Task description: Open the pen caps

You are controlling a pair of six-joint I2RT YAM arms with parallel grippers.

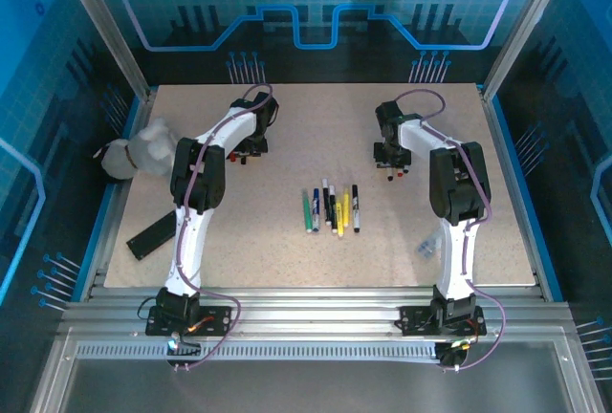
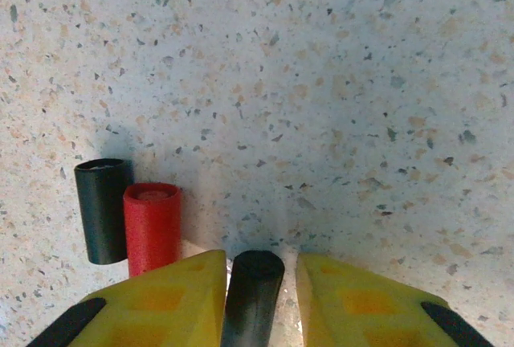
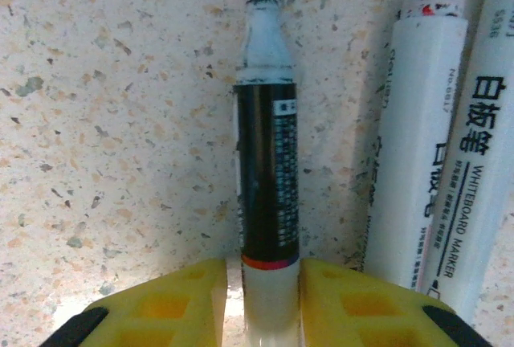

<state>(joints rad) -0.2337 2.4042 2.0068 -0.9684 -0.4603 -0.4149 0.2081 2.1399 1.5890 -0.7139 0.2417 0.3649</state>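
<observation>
Left arm (image 1: 203, 169) is stretching out toward the far left of the table (image 1: 277, 250), elbow hunching up, wrist tipping down. The left gripper (image 2: 262, 271) is sitting low with a black cap (image 2: 253, 295) lying between its yellow fingers (image 2: 173, 299). One side's touching and the other's showing a sliver of gap, so it's looking loose, not squeezing. Just left of it, a red cap (image 2: 152, 226) and a second black cap (image 2: 103, 210) are lying side by side.

A row of pens (image 1: 331, 210) is lying mid-table.

Right arm (image 1: 457, 184) is bending the same way. The right gripper (image 3: 263, 271) is loosely straddling the tail of an uncapped black marker (image 3: 261, 178), a small gap showing, with white markers (image 3: 418, 138) lying just beside it.
</observation>
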